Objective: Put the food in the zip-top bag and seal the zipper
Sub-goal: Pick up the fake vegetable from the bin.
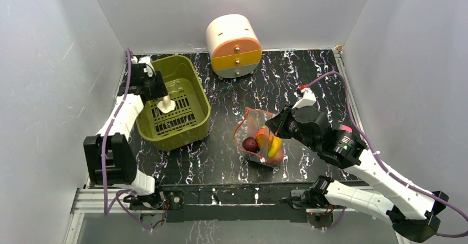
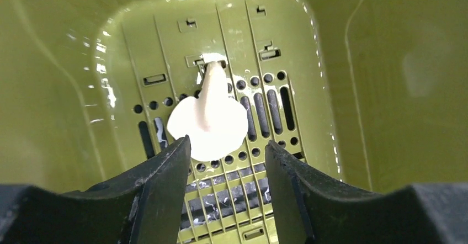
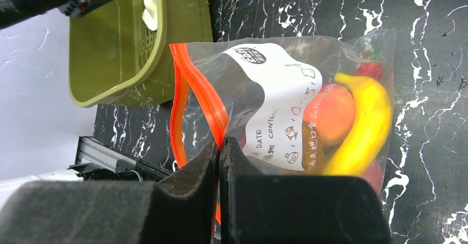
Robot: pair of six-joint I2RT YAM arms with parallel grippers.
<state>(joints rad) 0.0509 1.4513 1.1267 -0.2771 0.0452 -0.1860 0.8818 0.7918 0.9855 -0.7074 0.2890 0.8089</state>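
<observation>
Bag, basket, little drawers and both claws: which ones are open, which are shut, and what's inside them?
zip-top bag: mouth open, banana and other toy food inside.
zipper: not sealed, one lip pinched.
right claw: shut on the zipper.
left claw: open, just above the white mushroom.
basket: upright, holds the mushroom.
drawers: all shut.
</observation>
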